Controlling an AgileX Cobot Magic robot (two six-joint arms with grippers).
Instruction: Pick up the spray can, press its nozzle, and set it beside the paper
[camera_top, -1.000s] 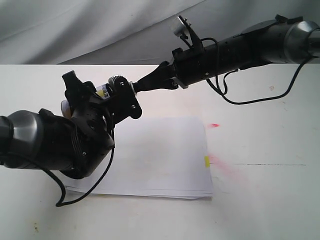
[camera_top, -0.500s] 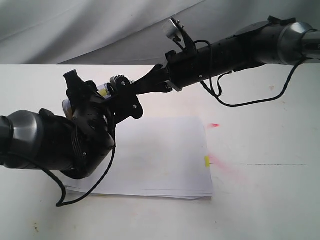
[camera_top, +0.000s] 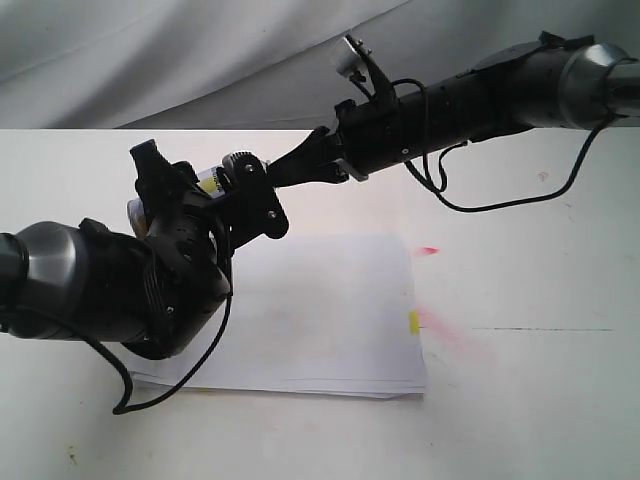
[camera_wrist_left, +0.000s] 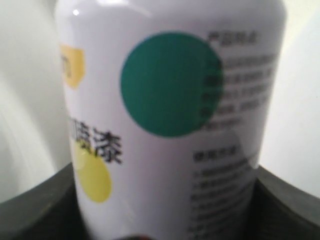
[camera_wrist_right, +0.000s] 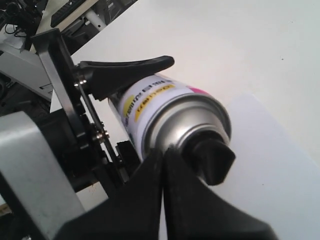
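The spray can (camera_top: 208, 184) is held off the table on its side, above the paper's (camera_top: 320, 310) far left corner, with my left gripper (camera_top: 222, 190) shut on its body. Up close, the white label (camera_wrist_left: 165, 100) with a teal dot and a yellow dot fills the left wrist view, with dark fingers (camera_wrist_left: 35, 205) on both sides. My right gripper (camera_wrist_right: 164, 151) is shut, its joined tips touching the can's silver shoulder (camera_wrist_right: 185, 117) right beside the black nozzle (camera_wrist_right: 212, 156). In the exterior view the right gripper (camera_top: 268, 176) reaches in from the right.
The paper carries a yellow tab (camera_top: 413, 322) on its right edge. Red stains (camera_top: 450, 335) mark the white table (camera_top: 540, 400) beside it. A grey cloth (camera_top: 200, 60) hangs behind. A black cable (camera_top: 170, 390) loops under the left arm.
My right arm has pushed leftward toward the can's nozzle end, then eased back slightly. The left gripper and the can have shifted only a little.
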